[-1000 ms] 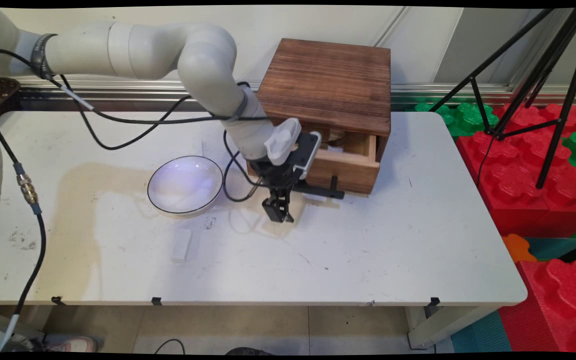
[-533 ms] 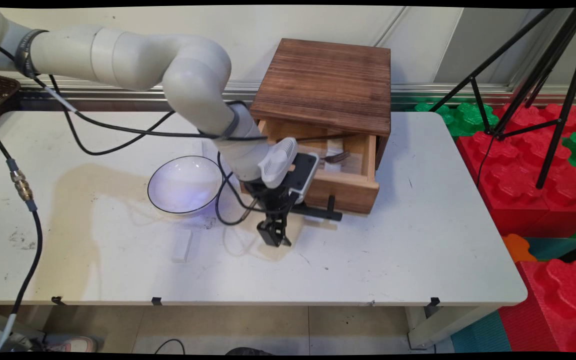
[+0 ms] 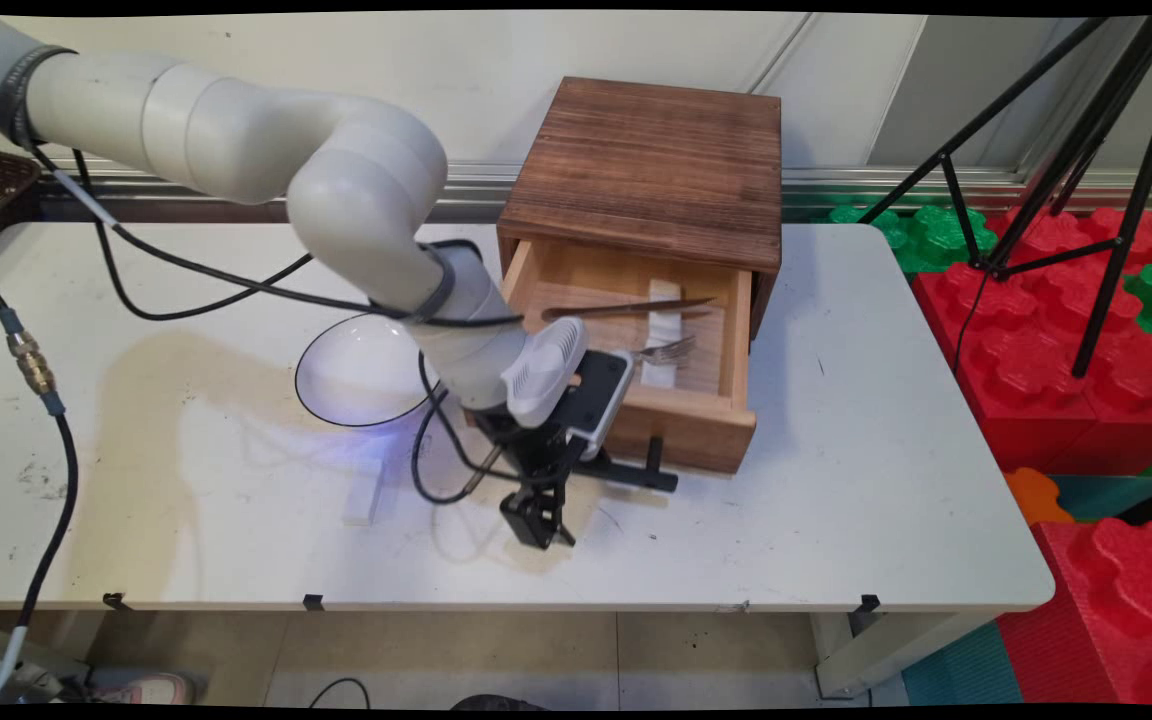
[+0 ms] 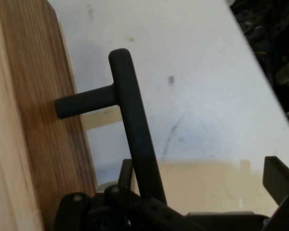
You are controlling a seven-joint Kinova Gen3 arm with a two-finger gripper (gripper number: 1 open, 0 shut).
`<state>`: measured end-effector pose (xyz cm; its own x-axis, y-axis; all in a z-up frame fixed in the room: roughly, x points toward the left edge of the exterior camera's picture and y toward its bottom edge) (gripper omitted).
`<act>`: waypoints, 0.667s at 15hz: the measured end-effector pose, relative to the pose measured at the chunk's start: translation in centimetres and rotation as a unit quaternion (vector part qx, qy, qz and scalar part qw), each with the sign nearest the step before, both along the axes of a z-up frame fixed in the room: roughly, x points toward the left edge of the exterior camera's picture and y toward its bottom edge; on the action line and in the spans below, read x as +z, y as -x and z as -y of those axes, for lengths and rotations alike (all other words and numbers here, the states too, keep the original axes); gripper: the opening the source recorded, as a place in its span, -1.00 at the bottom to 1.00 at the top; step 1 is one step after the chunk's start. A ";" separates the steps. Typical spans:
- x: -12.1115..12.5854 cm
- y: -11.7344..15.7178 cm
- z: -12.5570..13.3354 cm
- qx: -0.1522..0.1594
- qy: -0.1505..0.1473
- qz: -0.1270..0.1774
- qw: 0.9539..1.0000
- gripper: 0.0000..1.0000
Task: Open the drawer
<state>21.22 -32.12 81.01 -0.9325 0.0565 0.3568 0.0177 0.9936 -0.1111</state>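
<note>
We saw the jaws low over the white surface (image 3: 836, 500), at 6 o'clock from the left end of a black bar handle (image 3: 636, 470). In the hand view they stood wide. One finger (image 4: 279, 178) showed at the 4 o'clock edge, well apart from the handle (image 4: 132, 120). The bar itself ran down into the linkage on the other side, and we could not tell whether it touched the other finger. Nothing was clamped between the jaws.

The handle stood out on a short post from the front of a wooden drawer (image 3: 681, 440). That drawer was pulled well out of a dark wooden box (image 3: 646, 165), which sat at 12 o'clock from the jaws, toward the far edge of the surface. Inside the open drawer lay a fork (image 3: 671, 349), a long thin utensil (image 3: 626, 307) placed crosswise, and a white strip (image 3: 661, 310) beneath them.

A white bowl with a dark rim (image 3: 356, 370) sat at 10 o'clock from the jaws, partly hidden by the arm. A small white block (image 3: 364, 493) lay at 9 o'clock, near the jaws but apart from them. Black cables (image 3: 186, 265) hung from the arm above the surface. Off the surface at 2 o'clock stood a black tripod (image 3: 1086, 150) over red foam blocks (image 3: 1066, 380).
</note>
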 end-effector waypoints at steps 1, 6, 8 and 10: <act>0.0 0.1 -0.5 -0.001 -0.002 -0.001 1.000 1.00; 0.1 0.6 -2.7 -0.004 -0.013 -0.007 1.000 1.00; 0.2 0.9 -3.6 -0.006 -0.017 -0.009 1.000 1.00; 0.2 1.0 -4.3 -0.007 -0.020 -0.011 1.000 1.00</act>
